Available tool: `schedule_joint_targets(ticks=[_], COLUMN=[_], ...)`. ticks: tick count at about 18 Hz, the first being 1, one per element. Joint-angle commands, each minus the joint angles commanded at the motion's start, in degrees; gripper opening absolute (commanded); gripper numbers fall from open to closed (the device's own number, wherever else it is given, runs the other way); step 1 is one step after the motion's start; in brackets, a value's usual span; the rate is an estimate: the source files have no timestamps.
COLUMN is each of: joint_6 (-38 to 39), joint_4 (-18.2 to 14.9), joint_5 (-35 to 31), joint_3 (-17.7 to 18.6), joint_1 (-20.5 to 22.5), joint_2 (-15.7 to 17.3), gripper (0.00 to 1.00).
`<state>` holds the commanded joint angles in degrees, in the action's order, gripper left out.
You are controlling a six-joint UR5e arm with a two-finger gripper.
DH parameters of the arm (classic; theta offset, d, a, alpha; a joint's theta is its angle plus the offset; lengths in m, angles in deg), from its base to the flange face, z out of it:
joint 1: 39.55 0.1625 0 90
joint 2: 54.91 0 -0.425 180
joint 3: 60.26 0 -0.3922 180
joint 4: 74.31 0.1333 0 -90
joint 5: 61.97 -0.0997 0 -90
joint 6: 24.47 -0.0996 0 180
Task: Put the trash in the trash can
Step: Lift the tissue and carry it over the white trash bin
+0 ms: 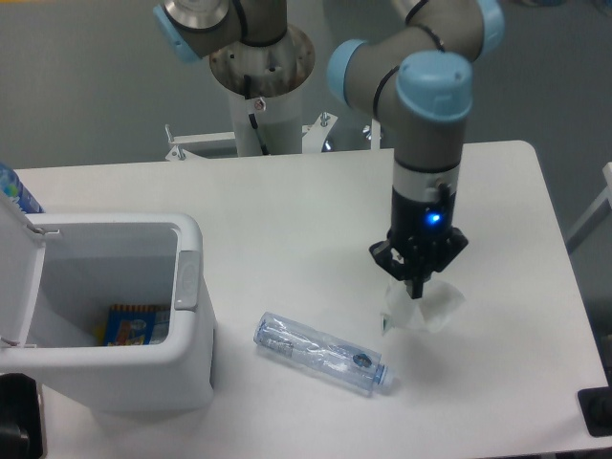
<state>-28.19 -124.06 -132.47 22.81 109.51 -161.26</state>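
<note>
Inside, trash can (186, 330) lid open, colourful packet (134, 323) at bottom

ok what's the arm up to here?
It's clearing trash into the bin. The claw is shut on the crumpled white tissue, which hangs from it above the table, right of centre. The crushed clear bottle lies untouched on the table between the claw and the white trash can. The can stands at the left with its lid open; a colourful packet already lies inside.
</note>
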Motion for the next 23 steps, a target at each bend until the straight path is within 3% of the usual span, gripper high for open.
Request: schedule_joint_targets(ticks=[4, 12, 17, 23], joint_6=[3.1, 6.8, 7.7, 8.0], joint_4=[0.1, 0.4, 0.3, 0.4], joint_5=[3.4, 4.3, 4.3, 4.2], joint_3=[-3.2, -4.1, -3.2, -0.3], joint_1=[-1.1, -9.4, -15.3, -21.5], joint_2=[1.1, 5.1, 9.3, 11.9], gripper=[0.02, 0.02, 0.02, 0.02])
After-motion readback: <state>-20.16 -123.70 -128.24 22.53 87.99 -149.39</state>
